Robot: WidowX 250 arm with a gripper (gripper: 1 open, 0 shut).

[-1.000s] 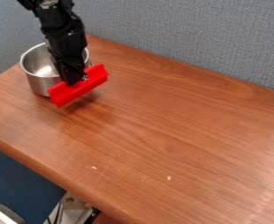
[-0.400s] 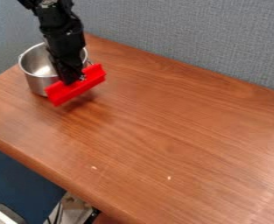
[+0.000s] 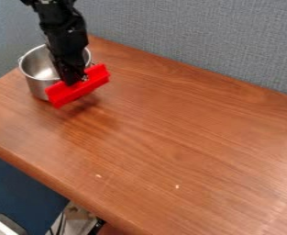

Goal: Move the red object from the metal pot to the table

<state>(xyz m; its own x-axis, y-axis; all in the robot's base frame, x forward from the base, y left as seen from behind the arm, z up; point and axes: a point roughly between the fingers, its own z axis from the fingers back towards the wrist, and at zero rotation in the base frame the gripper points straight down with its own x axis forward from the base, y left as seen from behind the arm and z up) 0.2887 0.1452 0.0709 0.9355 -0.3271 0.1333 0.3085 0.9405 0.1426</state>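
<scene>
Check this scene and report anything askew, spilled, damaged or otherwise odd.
Nothing spilled or damaged shows. The bright red rectangular block is out of the small shiny steel pot, gripped by the black gripper shut on it. It lies at a slant beside the pot, low over the reddish-brown wooden table; whether it touches cannot be told.

the black arm's tool (image 3: 73, 81) points steeply down, clamped tight.

Backdrop was a gray-blue textured wall (image 3: 219, 37). Dark blue floor (image 3: 17, 197) showed below the near edge, with some unclear light-colored hardware (image 3: 78, 223) at bottom.
</scene>
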